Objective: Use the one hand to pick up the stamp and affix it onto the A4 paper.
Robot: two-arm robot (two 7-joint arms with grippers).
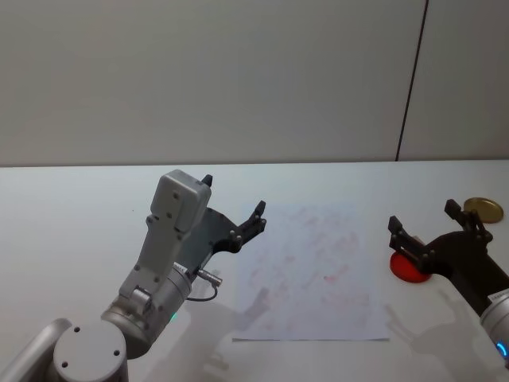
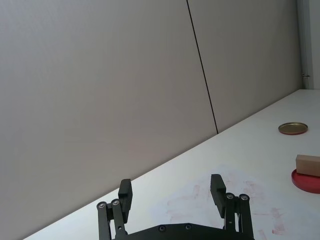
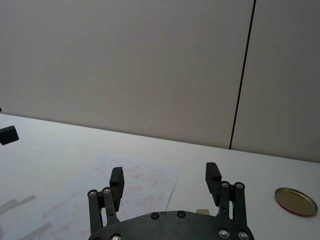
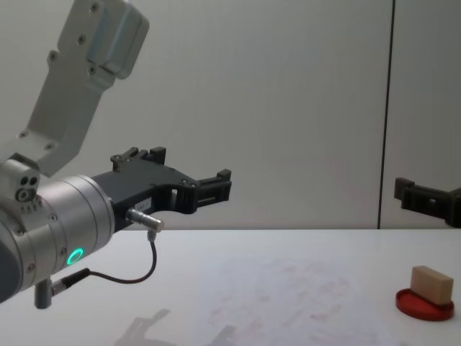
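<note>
Since the stamp (image 4: 431,282), below the right gripper's (image 1: 422,216) parted fingers, is judged light and rigid, its sides should be clamped; left gripper (image 1: 235,195) idles, fingers parted, beside the A4 paper (image 1: 318,270).

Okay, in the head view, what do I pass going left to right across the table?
left end effector → A4 paper → red ink pad → gold lid
</note>
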